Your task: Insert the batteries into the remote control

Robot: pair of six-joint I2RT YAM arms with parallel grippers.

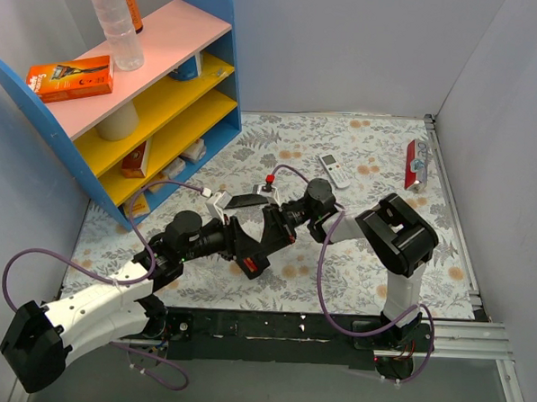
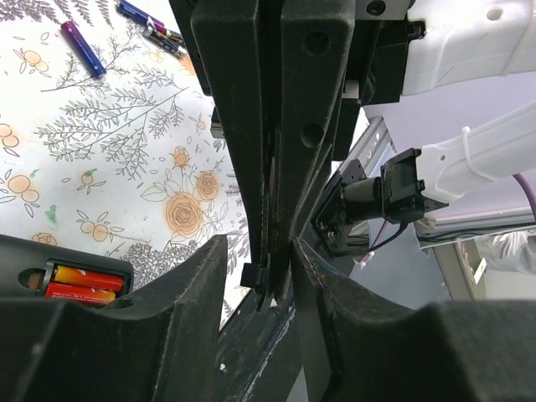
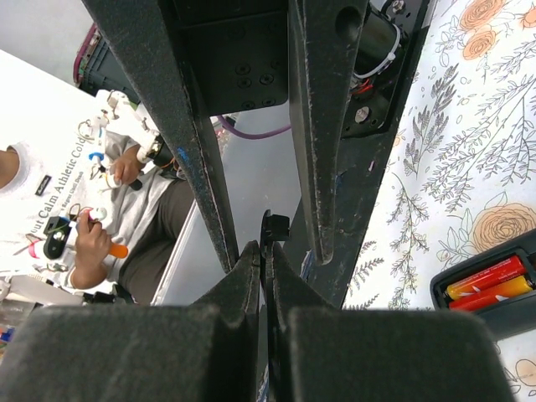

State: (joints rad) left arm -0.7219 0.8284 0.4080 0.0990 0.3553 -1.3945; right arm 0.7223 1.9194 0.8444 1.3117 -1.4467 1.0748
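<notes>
The black remote control (image 2: 25,260) lies on the floral cloth with its compartment open and two red batteries (image 2: 79,280) inside; it also shows in the right wrist view (image 3: 494,289) and the top view (image 1: 251,267). My right gripper (image 3: 266,251) is shut on a thin black cover plate (image 3: 273,226) with a small clip, held in the air. My left gripper (image 2: 258,251) is open, its fingers (image 3: 188,126) on either side of that plate and of the right fingers (image 2: 239,109). The two grippers meet mid-table (image 1: 267,232). Loose purple-blue batteries (image 2: 82,48) lie on the cloth.
A small white remote (image 1: 335,171) and a red pack (image 1: 416,164) lie at the back right. A plain black bar (image 1: 243,201) lies behind the grippers. A blue shelf unit (image 1: 157,87) stands at the back left. More loose batteries (image 2: 155,25) lie near the purple one.
</notes>
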